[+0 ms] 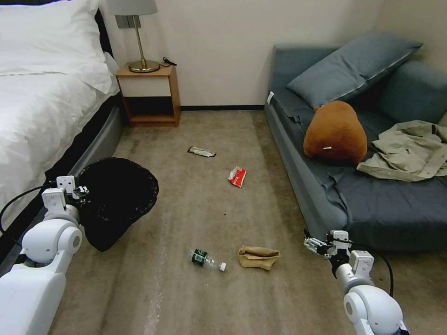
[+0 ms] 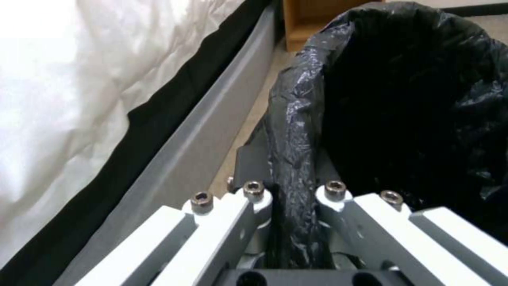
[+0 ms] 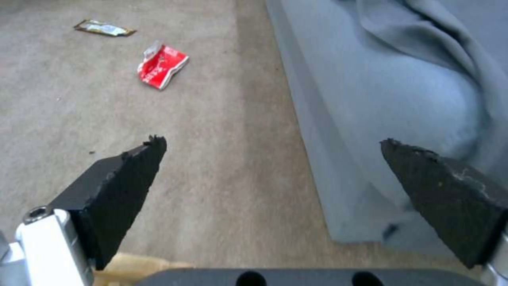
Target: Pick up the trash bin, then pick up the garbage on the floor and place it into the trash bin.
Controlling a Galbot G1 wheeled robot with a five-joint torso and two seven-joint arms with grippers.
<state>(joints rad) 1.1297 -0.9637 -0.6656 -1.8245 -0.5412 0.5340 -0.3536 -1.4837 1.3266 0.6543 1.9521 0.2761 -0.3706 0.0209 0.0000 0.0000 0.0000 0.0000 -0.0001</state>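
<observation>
The black bag-lined trash bin point(image 1: 118, 197) hangs tilted above the carpet beside the bed, and my left gripper point(image 1: 83, 190) is shut on its near rim. In the left wrist view the bag-covered rim point(image 2: 291, 131) runs between the fingers of my left gripper point(image 2: 293, 194). Garbage lies on the floor: a clear bottle point(image 1: 207, 259), crumpled brown paper point(image 1: 258, 257), a red-white packet point(image 1: 237, 176) and a dark wrapper point(image 1: 201, 151). My right gripper point(image 1: 314, 244) is open and empty near the sofa's front corner, right of the brown paper. Beyond my right gripper point(image 3: 272, 147) lie the packet point(image 3: 161, 65) and wrapper point(image 3: 104, 28).
A white bed point(image 1: 42, 102) lines the left side. A wooden nightstand point(image 1: 149, 95) with a lamp stands against the far wall. The grey sofa point(image 1: 298, 177) on the right holds a brown plush toy point(image 1: 335, 132) and olive clothing point(image 1: 409, 149). Carpet stretches between them.
</observation>
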